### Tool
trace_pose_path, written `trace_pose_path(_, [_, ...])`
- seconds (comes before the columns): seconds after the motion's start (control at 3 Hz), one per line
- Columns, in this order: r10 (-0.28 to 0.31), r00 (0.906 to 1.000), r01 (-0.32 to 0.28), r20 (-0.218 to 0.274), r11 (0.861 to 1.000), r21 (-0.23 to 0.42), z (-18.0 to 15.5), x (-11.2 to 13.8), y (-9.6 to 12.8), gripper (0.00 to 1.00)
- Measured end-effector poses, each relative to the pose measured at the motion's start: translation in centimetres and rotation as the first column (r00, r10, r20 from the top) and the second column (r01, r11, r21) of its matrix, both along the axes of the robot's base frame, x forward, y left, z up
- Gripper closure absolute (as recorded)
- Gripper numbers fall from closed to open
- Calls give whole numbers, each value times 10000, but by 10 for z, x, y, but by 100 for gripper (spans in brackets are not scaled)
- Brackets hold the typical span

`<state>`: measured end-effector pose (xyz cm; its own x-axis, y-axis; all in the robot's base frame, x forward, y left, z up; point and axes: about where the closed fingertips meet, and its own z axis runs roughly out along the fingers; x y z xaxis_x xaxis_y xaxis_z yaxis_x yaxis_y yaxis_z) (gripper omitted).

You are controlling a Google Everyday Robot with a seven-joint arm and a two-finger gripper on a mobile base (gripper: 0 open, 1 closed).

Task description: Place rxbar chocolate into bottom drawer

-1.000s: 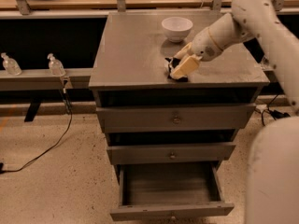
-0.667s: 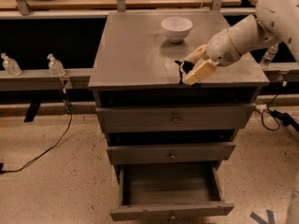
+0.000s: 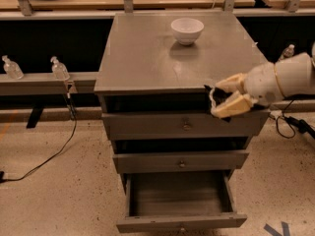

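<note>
Black bar [image 3: 221, 96] pinched tight in the gripper [image 3: 218, 100], off the cabinet's [image 3: 147, 58] front edge; bottom drawer [image 3: 181, 222] lies open at six o'clock.

The scene is lit by warm, rather dim indoor light from above. The cabinet top [image 3: 147, 58] is evenly lit, with a faint sheen toward its near edge. A soft shadow is cast by the white bowl [image 3: 187, 30] toward the near edge. The recesses under the top and between the drawer fronts are left in deep shadow. The bottom drawer [image 3: 179, 221] is lit along its front rim, and its inside is darkened toward the back. The gripper [image 3: 224, 97], at the front right corner of the top, is brightly lit. The rxbar chocolate [image 3: 216, 93] clamped in it is nearly lost against the shadow behind. The floor [image 3: 59, 200] is evenly lit, without glare.
</note>
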<state>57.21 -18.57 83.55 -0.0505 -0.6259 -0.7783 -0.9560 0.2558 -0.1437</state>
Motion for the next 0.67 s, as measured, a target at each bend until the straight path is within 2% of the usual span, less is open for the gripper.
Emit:
trace_pose_path(0.33, [-543, 9974, 548, -465, 9985, 89, -41, -32, -22, 100])
trace_pose_path(0.67, [-542, 9974, 546, -466, 9985, 89, -41, -32, -22, 100])
